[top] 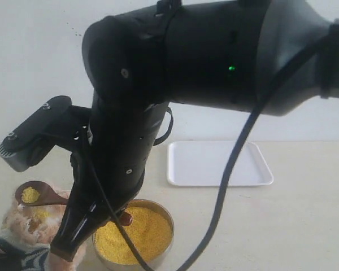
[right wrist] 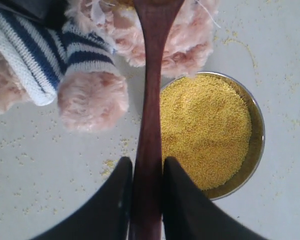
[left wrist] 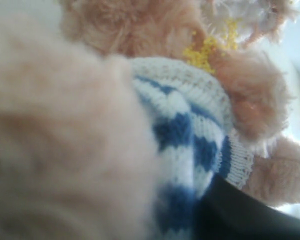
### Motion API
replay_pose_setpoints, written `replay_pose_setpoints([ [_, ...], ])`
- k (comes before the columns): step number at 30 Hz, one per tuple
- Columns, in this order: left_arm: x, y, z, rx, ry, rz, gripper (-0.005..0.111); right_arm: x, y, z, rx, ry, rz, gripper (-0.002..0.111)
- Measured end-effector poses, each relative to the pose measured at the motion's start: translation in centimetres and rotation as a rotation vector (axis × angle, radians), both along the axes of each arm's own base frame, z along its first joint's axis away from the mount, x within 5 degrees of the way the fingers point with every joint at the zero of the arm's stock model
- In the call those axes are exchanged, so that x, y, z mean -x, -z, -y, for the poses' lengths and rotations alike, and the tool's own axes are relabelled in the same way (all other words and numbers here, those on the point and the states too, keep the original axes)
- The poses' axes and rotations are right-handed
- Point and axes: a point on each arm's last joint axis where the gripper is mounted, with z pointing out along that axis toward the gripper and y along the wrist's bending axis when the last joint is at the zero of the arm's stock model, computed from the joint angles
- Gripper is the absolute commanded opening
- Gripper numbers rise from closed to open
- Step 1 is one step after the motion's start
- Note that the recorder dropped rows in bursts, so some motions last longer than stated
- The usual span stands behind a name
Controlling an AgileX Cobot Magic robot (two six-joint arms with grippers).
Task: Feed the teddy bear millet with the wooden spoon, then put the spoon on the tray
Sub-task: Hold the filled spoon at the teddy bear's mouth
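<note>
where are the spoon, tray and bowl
spoon (right wrist: pixel 152 100): right wrist view, mid handle
tray (top: pixel 203 164): exterior view, bare floor
bowl (right wrist: pixel 258 137): right wrist view, bare inner wall

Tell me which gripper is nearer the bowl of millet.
Right. The right gripper, shut on the wooden spoon, hangs beside the bowl; the left gripper is pressed into the teddy bear, farther off.

bright-yellow millet (right wrist: pixel 205 130), dark reddish-brown wooden spoon (right wrist: pixel 152 100), white tray (top: pixel 198 164), light-brown teddy bear (right wrist: pixel 92 100) in navy-and-white stripes
</note>
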Motion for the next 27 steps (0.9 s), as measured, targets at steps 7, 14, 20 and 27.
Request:
replay_pose_setpoints([
  [7, 0.0, 0.0, 0.0, -0.001, -0.002, 0.000, 0.004, 1.5, 0.8, -1.7, 0.120, -0.058, 0.192, 0.000],
  [14, 0.0, 0.0, 0.0, -0.001, -0.002, 0.000, 0.004, 2.5, 1.2, -2.5, 0.208, -0.048, 0.322, 0.000],
  [20, 0.0, 0.0, 0.0, -0.001, -0.002, 0.000, 0.004, 2.2, 1.6, -2.4, 0.250, -0.025, 0.341, 0.000],
  [27, 0.0, 0.0, 0.0, -0.001, -0.002, 0.000, 0.004, 1.9, 1.7, -2.4, 0.260, -0.010, 0.370, 0.000],
])
